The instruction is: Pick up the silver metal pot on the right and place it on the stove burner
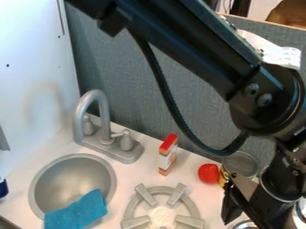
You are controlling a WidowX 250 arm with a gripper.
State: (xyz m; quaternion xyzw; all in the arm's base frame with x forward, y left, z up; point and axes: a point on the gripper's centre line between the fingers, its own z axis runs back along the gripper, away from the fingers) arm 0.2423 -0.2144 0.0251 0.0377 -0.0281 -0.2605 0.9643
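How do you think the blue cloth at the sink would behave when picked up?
The blue cloth would likely sag floppily, since it drapes over the edge of the sink. It looks thin, so it is probably light.

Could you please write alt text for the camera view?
A black robot arm spans the upper right, its gripper at lower right near a can and a red round object. To their left: a red-topped carton, gray burner, faucet, and sink with a blue cloth.

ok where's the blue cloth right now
The blue cloth is at the lower left of the camera view, draped over the front rim of the round sink.
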